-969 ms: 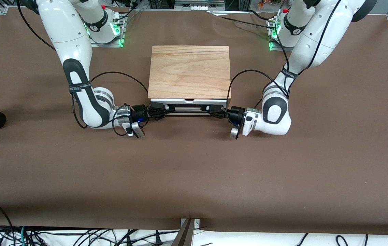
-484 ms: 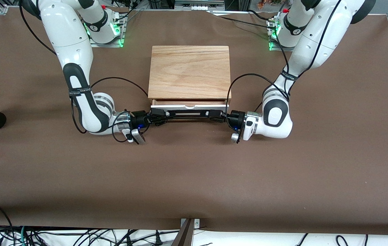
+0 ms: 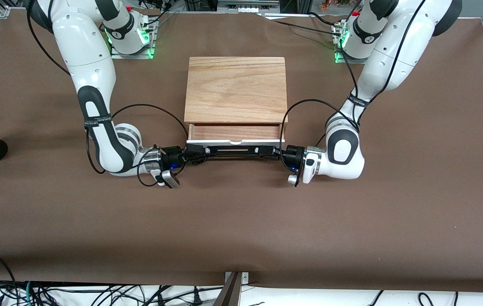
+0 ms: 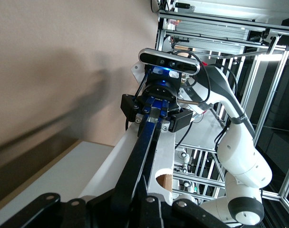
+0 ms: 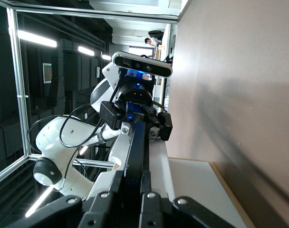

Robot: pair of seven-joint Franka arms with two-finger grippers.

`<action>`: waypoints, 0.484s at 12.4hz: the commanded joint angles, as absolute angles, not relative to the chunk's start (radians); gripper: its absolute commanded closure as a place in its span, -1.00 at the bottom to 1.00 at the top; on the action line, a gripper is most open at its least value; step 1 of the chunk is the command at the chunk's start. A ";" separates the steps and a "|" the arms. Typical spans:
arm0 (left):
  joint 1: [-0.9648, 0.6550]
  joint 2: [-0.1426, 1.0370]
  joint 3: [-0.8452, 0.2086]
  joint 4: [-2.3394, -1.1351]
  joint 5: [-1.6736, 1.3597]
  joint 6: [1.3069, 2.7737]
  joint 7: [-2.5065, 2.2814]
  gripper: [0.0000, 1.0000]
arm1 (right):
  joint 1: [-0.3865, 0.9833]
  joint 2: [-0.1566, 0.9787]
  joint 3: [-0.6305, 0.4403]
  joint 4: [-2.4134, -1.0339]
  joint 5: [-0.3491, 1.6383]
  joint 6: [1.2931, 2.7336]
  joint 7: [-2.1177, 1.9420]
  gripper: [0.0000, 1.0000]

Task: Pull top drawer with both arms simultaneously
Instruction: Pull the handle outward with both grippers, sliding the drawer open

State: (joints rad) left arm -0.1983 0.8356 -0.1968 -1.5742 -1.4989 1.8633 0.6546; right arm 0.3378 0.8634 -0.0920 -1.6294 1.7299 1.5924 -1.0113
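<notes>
Top drawer [image 3: 236, 132] partly out, handle [image 3: 233, 150] clamped in left gripper [image 3: 266, 151] and right gripper [image 3: 201, 151] jaws.

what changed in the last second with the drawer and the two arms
The top drawer slid out toward the front camera, baring its wood-grain inside. Both grippers, left gripper and right gripper, travelled with it, shut on the black bar handle at its two ends. The cabinet did not move.

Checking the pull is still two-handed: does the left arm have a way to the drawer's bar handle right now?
Yes, apparently: the left gripper is shut on the handle of the part-open top drawer.
</notes>
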 commanded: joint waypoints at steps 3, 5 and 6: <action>-0.221 0.853 -0.218 -1.454 -1.520 1.818 0.580 1.00 | 0.296 0.986 -0.089 -1.448 1.773 1.670 -0.985 0.77; -0.221 0.862 -0.215 -1.433 -1.520 1.818 0.554 1.00 | 0.295 0.999 -0.089 -1.427 1.772 1.692 -0.954 0.77; -0.221 0.862 -0.210 -1.419 -1.520 1.818 0.534 1.00 | 0.293 0.999 -0.089 -1.425 1.772 1.707 -0.948 0.77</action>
